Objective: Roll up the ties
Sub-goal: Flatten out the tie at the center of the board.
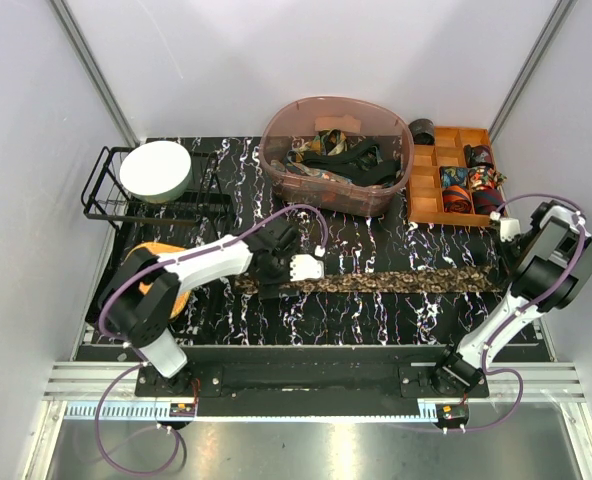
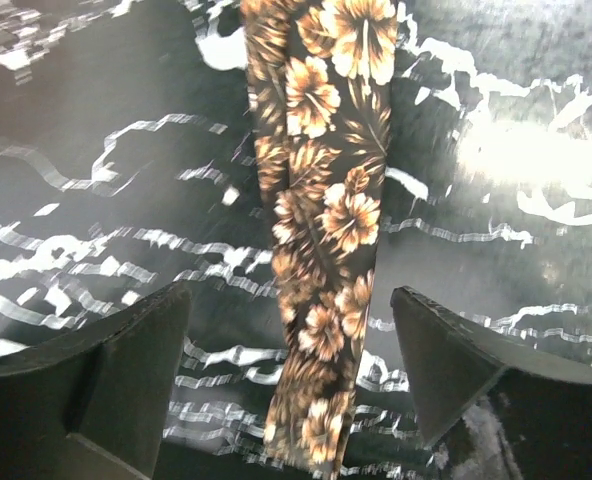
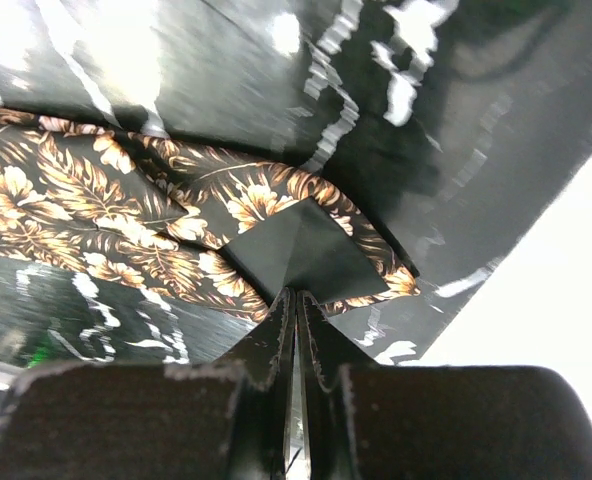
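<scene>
Rolling step: judged to be at its start; the brown floral tie (image 1: pixel 396 283) lies flat and straight just in front of the pink plastic bin (image 1: pixel 276 150), on the arm-base side, with its wide end reaching past the bin's right side.
Left gripper (image 2: pixel 291 380): spread wide and holding nothing, its 2 fingers (image 2: pixel 126 370) straddling the tie's narrow stretch in front of the bin's left half.
Right gripper (image 3: pixel 294 320): clenched, with its tips meeting the wide end, where a triangle of black lining is turned up.
Doing it well: the left jaws should probably close square across the fabric, centred on its width, so the first turn starts tight and does not cone. The far end wants light tension, with the strip kept parallel to the bin's front wall.
Risk: the slippery weave may skew or slide on the glossy marbled table.
Hard to tell: whether the right tips actually nip cloth or only press on it.
Cut off: the tie's narrow tip, which is under the left arm in the top view.
Unclear: how many ties are heaped inside the bin.
</scene>
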You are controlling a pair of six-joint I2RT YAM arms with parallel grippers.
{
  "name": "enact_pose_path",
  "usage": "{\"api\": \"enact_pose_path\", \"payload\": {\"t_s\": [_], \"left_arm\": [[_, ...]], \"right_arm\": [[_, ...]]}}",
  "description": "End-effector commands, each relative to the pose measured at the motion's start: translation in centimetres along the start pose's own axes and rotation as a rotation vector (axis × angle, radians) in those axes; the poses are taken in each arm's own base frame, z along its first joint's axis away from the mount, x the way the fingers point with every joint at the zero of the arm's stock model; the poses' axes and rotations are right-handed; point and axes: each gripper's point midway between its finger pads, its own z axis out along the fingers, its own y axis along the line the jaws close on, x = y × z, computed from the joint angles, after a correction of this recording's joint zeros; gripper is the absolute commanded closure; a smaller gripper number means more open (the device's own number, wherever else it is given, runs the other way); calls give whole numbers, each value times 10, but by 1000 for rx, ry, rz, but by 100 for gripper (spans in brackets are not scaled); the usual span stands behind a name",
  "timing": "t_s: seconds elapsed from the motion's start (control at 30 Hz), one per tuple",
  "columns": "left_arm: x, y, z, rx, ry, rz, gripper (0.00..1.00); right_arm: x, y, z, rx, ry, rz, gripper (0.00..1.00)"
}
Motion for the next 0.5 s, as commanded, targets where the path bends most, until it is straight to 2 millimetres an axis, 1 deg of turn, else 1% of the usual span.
{"api": "enact_pose_path", "payload": {"t_s": [0.0,0.07,0.1,0.13,0.17,0.2,0.23,0.27,0.3,0.33,0.37,0.4,0.43,0.47], "left_arm": [[-27,10,3,17,-82,-5,19],[-30,9,5,28,-90,-1,21],[-30,9,5,31,-90,1,22],[-31,9,6,30,-86,3,22],[-30,9,8,33,-83,4,22],[-30,9,8,35,-82,2,22],[-32,8,9,41,-88,1,22],[-32,6,10,46,-88,-3,22],[-32,4,11,51,-87,-1,22],[-33,2,11,53,-86,-2,22],[-34,1,12,52,-89,0,23],[-35,-1,13,49,-86,4,23],[-37,-2,14,50,-87,-2,23],[-39,-3,14,48,-91,0,23]], "right_arm": [[5,-54,9,153,6,-59,92],[5,-57,6,150,8,-75,92],[-1,-54,1,124,-19,-97,90],[-4,-49,-8,111,-42,-120,83],[-3,-38,-18,66,-43,-162,76],[-10,-25,-24,16,-87,-198,67],[-13,-20,-39,17,-115,-231,48],[-16,-11,-47,-14,-142,-276,43],[-20,-8,-55,-14,-165,-296,39],[-24,-6,-62,-14,-185,-309,37],[-34,-1,-72,-30,-212,-317,36],[-39,1,-74,-42,-215,-305,36],[-43,4,-69,-77,-205,-282,37],[-51,10,-75,-105,-205,-244,39]]}}
